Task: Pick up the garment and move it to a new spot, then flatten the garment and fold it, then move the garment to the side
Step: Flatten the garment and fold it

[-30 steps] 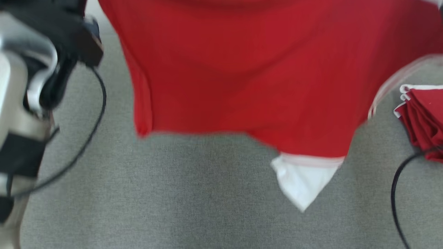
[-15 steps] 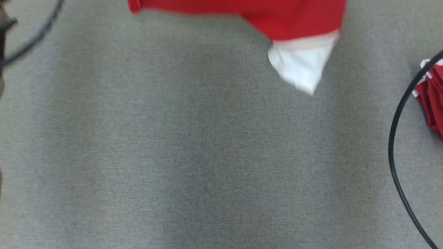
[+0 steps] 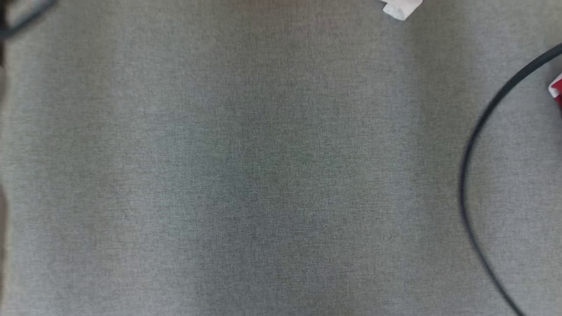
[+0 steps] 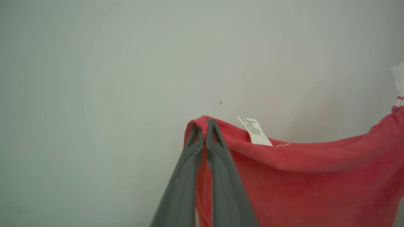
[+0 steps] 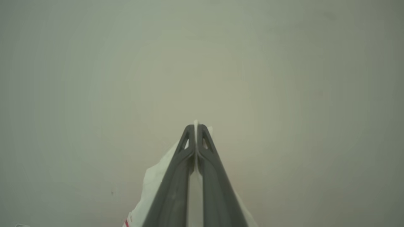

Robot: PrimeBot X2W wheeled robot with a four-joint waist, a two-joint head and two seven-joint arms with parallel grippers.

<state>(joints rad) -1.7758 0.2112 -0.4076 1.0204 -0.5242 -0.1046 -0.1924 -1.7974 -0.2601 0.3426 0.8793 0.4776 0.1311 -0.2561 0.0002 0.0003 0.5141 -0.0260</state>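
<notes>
The garment is red with white parts. In the left wrist view my left gripper (image 4: 205, 124) is shut on an edge of the red garment (image 4: 300, 176), which hangs off to the right with a white label (image 4: 254, 131) beside the fingertips. In the right wrist view my right gripper (image 5: 195, 127) is shut on a white part of the garment (image 5: 154, 184), which droops below the fingers. In the head view a white tip of the garment (image 3: 400, 8) pokes in at the top edge; the rest is out of frame.
A grey fabric surface (image 3: 263, 175) spreads under the head view. A black cable (image 3: 472, 145) curves down the right side, and another cable (image 3: 26, 17) crosses the top left corner. A bit of red and white cloth (image 3: 556, 90) lies at the right edge.
The garment's red body has gone up past the top edge of the head view, leaving its white tip. The left arm has left the picture. The view itself has shifted too.
</notes>
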